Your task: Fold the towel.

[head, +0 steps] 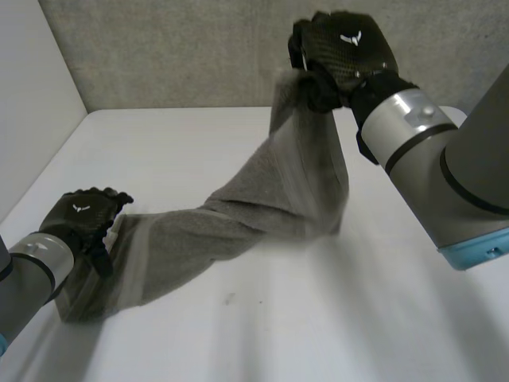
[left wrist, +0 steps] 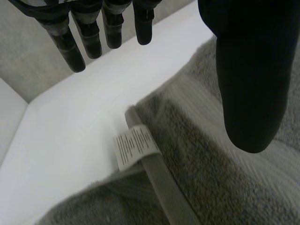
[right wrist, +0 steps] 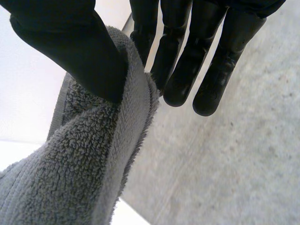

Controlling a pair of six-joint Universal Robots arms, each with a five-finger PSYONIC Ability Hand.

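A grey towel [head: 262,215] stretches in a sagging band from the table's left front up to the back right. My right hand [head: 346,48] holds its far end high above the table. In the right wrist view the thumb [right wrist: 65,42] pinches the towel's hemmed edge [right wrist: 133,103] against the fingers. My left hand [head: 79,219] hovers over the towel's low end by the left side of the table. In the left wrist view its fingers [left wrist: 93,33] are straight and spread over bare table. Its thumb [left wrist: 253,70] hovers over the towel [left wrist: 211,159], near a white label [left wrist: 136,145] on the hem.
The white table [head: 318,318] is bounded by a grey back wall [head: 175,48] and a white side wall [head: 32,95] at the left. My right forearm [head: 445,159] reaches over the table's right side.
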